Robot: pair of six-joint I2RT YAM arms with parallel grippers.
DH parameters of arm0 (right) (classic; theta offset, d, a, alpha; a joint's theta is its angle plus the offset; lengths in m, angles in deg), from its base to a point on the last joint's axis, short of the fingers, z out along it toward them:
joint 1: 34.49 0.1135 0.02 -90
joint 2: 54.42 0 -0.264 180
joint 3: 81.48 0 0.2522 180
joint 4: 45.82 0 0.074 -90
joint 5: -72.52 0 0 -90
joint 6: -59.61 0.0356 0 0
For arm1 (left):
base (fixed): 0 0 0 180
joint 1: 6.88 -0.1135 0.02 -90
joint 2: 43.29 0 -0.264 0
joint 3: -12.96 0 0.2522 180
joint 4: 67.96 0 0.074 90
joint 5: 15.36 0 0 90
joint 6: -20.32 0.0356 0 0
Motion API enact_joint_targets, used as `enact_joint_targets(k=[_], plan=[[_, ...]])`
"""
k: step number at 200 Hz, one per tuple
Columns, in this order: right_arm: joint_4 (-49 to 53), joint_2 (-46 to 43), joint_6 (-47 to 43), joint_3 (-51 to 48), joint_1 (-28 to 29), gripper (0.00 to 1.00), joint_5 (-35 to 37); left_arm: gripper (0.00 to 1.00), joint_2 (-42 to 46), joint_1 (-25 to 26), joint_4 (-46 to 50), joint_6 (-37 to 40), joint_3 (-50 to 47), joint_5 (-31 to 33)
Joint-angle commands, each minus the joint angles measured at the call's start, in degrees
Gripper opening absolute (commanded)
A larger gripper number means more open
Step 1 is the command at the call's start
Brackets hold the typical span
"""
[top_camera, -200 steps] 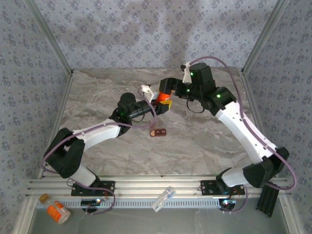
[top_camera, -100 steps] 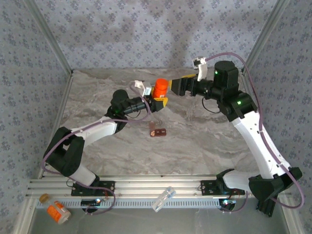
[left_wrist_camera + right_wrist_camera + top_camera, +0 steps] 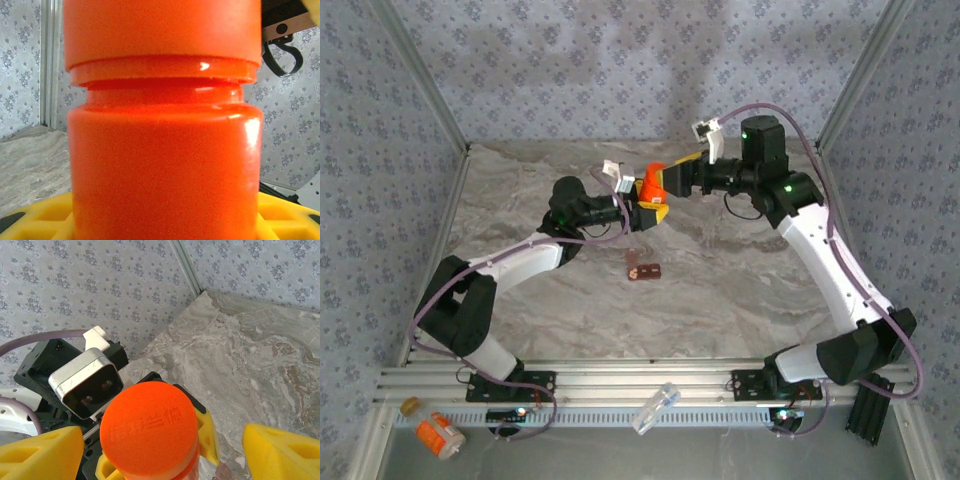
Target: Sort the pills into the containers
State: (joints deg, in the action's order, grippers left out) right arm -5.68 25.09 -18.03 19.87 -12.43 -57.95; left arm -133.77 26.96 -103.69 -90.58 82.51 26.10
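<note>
Marble table (image 3: 740, 300), containers (image 3: 643, 270) seemingly mid-surface, walls (image 3: 620, 70) distant

— How much of the round orange plastic bottle (image 3: 165, 150) does the left wrist camera catch?
— Only its middle. The picture's edges crop the top and the base, and the yellow fingers (image 3: 35, 215) of the left gripper (image 3: 653, 207) are cut off at the bottom.
— And the right wrist camera?
— The cap (image 3: 147, 427) hides the body beneath it. On either side, the yellow fingertips (image 3: 280, 450) of the right gripper (image 3: 668, 178) are cropped too.
— The small dark red-brown rectangular box (image 3: 643, 270) nearward of the left gripper?
— Too small to tell what its compartments hold.
</note>
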Motion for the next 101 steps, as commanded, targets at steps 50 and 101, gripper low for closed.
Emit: enact_joint_targets(k=[50,101], plan=[[0.1,1.5,-1.2,2.8,1.7,0.76,-2.0,0.00,-1.1,-0.1,-1.0,-0.6,3.2,-2.5],[0.2,1.9,-0.9,2.8,2.1,0.61,-1.5,0.00,-1.1,-0.1,-0.9,-0.6,3.1,-2.6]])
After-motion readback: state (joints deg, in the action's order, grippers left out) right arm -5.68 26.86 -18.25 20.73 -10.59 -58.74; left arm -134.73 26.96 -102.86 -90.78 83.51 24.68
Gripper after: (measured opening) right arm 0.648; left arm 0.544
